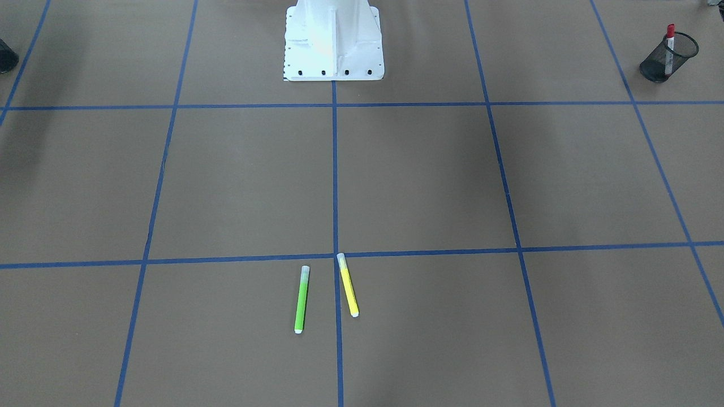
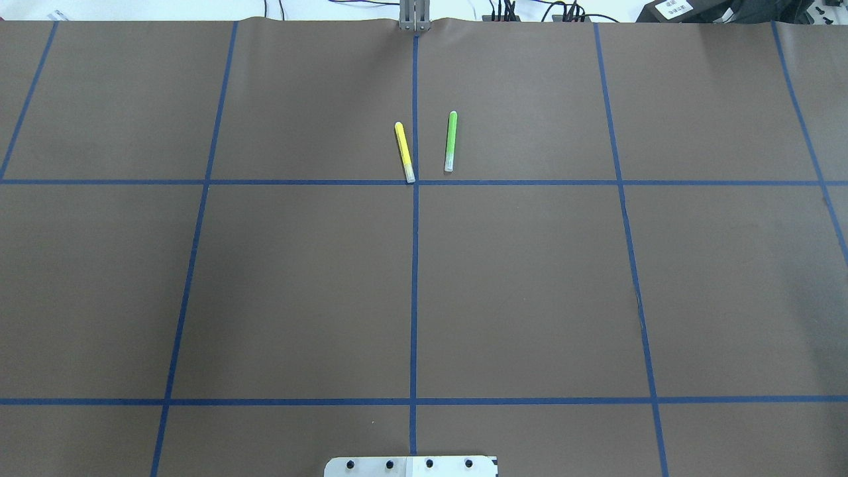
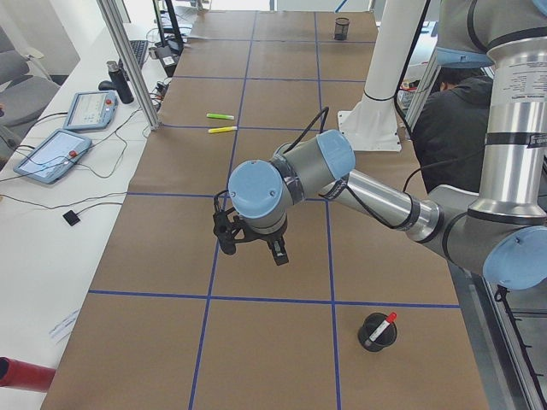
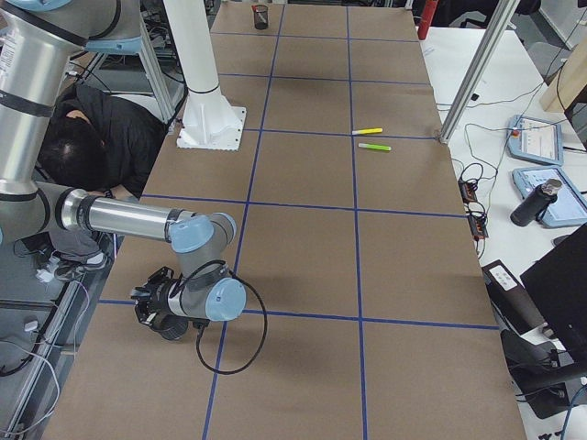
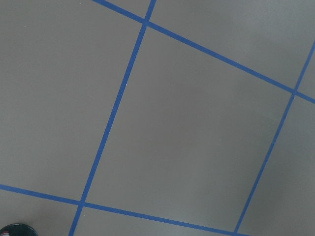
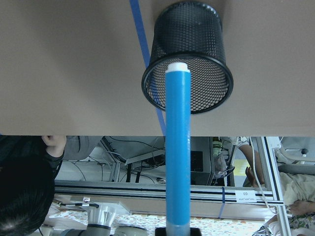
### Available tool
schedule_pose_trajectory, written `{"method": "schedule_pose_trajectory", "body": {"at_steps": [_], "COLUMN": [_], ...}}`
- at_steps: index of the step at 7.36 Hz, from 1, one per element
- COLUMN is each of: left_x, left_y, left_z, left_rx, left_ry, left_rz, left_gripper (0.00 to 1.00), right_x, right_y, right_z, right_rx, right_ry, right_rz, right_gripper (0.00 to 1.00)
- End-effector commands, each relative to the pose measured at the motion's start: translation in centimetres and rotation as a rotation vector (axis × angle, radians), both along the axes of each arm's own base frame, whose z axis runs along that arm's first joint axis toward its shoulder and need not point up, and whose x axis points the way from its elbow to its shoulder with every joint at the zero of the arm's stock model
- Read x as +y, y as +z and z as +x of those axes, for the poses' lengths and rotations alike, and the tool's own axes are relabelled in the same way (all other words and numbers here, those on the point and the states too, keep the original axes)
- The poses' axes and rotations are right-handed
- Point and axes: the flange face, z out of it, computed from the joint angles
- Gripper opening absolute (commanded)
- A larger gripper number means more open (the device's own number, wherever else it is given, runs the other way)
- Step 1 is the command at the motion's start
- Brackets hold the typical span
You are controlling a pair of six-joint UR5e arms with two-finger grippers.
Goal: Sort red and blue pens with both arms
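The blue pen (image 6: 177, 147) hangs in the air, white end toward the open mouth of a black mesh cup (image 6: 187, 59). My right gripper (image 6: 177, 229) is shut on its lower end at the bottom of the right wrist view. In the exterior right view this gripper (image 4: 151, 307) hovers right beside that cup (image 4: 171, 326), near the table's robot-side edge. The red pen (image 1: 670, 48) stands in another mesh cup (image 1: 667, 56). My left gripper (image 3: 252, 248) hangs over bare table, away from the red pen's cup (image 3: 377, 331). It is open.
A green highlighter (image 2: 450, 140) and a yellow highlighter (image 2: 404, 151) lie side by side near the far middle of the table. The robot's white base (image 1: 332, 39) stands at the near edge. A person (image 4: 101, 128) crouches beside the base, off the table.
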Motion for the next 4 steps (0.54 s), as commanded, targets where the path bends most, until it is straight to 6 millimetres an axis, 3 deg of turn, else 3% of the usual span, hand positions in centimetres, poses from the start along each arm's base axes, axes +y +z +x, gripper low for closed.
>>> {"method": "schedule_pose_trajectory", "body": {"at_steps": [1,4], "left_x": [0.2,0.4], "left_y": [-1.5,-2.3], "left_z": [0.1,0.1], "left_rx": [-0.009,-0.015], "left_ry": [-0.002,-0.002], "left_rz": [0.031,0.047], "left_gripper": [1.0,1.0], "right_x": [1.5,1.6], "right_y": [1.4,3.2], "right_z": [0.0,-0.4], "right_rx": [-0.004,-0.011], "right_ry": [0.006,0.047], "right_rz": [-0.054,-0.094], "right_gripper": [0.0,0.0]}}
